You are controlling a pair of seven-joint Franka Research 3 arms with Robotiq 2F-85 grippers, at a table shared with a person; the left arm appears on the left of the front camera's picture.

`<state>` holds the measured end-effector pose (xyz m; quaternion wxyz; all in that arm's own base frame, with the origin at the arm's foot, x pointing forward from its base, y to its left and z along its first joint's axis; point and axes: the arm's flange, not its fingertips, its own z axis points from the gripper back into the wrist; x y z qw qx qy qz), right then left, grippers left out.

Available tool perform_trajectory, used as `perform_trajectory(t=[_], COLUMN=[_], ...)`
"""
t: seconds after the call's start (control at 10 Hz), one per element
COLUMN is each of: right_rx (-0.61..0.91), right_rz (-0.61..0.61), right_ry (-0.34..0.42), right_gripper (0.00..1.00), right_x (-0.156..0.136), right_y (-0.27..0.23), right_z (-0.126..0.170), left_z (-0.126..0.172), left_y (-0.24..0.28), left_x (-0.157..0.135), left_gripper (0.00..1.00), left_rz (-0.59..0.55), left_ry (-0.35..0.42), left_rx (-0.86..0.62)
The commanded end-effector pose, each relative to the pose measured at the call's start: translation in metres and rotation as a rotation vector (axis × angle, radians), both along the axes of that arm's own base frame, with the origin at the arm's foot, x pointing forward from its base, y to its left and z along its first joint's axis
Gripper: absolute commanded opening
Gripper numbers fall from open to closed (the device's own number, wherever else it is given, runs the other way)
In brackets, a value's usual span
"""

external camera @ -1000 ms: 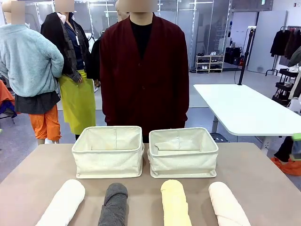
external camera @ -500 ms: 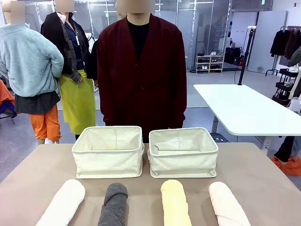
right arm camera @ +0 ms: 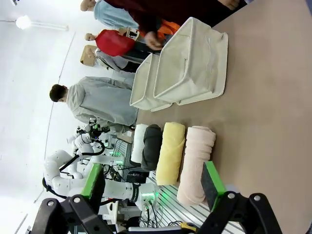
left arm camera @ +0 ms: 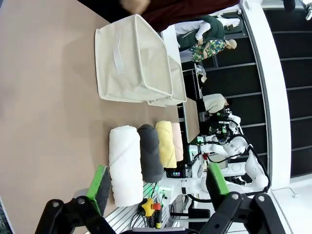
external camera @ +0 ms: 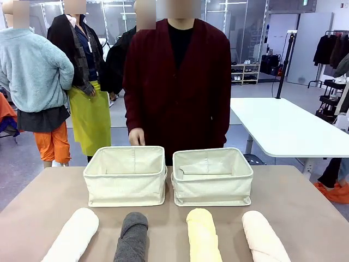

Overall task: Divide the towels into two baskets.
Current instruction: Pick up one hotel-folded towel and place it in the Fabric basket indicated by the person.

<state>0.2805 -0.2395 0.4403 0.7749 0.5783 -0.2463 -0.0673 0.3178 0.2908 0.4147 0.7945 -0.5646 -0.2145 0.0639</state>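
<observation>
Towels lie in a row on the table [external camera: 305, 218], left to right: white towel [external camera: 72, 234], dark grey towel [external camera: 131, 236], pale yellow towel [external camera: 203, 234], pale pink towel [external camera: 264, 236]. Behind them stand the left basket [external camera: 125, 185] and the right basket [external camera: 212, 188], side by side. The left gripper [left arm camera: 158, 181] and the right gripper [right arm camera: 152, 181] are both spread wide, gripping nothing.

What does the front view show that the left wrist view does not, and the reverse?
Front view: a white side table and a mannequin in a light blue fleece. Left wrist view: the open left gripper with green pads. Both: the two cream canvas baskets, the white, dark grey, pale yellow and pale pink rolled terry towels, and the brown table.
</observation>
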Motion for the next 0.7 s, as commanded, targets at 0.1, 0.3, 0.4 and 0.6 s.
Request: perform_trajectory(t=[0.1, 0.3, 0.4, 0.6], right_rx=[-0.003, -0.003, -0.003, -0.003], right_rz=[0.008, 0.008, 0.008, 0.008], right_ry=[-0.006, -0.006, -0.006, -0.006], right_gripper=[1.00, 1.00, 1.00, 1.00], right_x=[-0.0017, -0.0017, -0.0017, -0.0017], right_y=[-0.0005, -0.0005, -0.0005, -0.0005], right_z=[0.0018, 0.0018, 0.0018, 0.0018], left_z=[0.0043, 0.0043, 0.0043, 0.0043], left_y=[0.0014, 0.0014, 0.0014, 0.0014], left_x=[-0.0048, -0.0048, -0.0048, -0.0048], left_gripper=[1.00, 1.00, 1.00, 1.00], left_rz=[0.003, 0.003, 0.003, 0.003], left_ry=[-0.010, -0.010, -0.010, -0.010], left_rx=[0.003, 0.003, 0.003, 0.003])
